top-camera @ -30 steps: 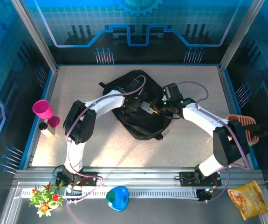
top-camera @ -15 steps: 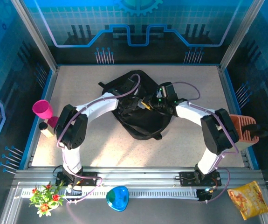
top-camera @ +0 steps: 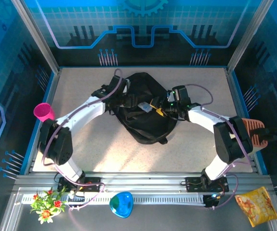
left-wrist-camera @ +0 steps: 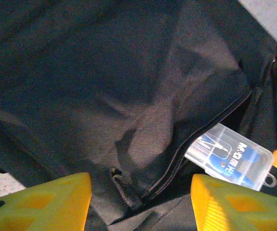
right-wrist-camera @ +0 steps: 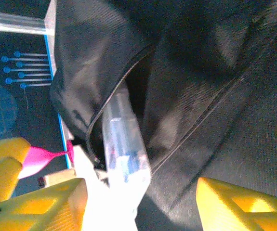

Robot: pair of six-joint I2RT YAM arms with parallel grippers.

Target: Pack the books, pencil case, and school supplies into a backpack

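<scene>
The black backpack [top-camera: 147, 115] lies in the middle of the table, and a zipped pocket on it gapes open. A clear plastic case with a blue label [left-wrist-camera: 230, 157] pokes out of that pocket. My left gripper [top-camera: 128, 101] is at the backpack's upper left, open, with its yellow fingers [left-wrist-camera: 51, 204] straddling the zipper's end over bare fabric. My right gripper [top-camera: 158, 109] comes in from the right, open wide. The clear case [right-wrist-camera: 124, 144] lies between its fingers, nearer the left one and half inside the pocket mouth. The books are out of view.
A pink cup [top-camera: 44, 112] stands at the table's left edge and an orange rack [top-camera: 254, 131] at the right edge. On the front rail lie a blue object [top-camera: 121, 203], a snack bag [top-camera: 256, 205] and artificial flowers [top-camera: 46, 202].
The left arm has swung out to the left and its gripper has drawn back to the backpack's upper left. The right gripper has shifted slightly right. The clear case stays at the pocket.
</scene>
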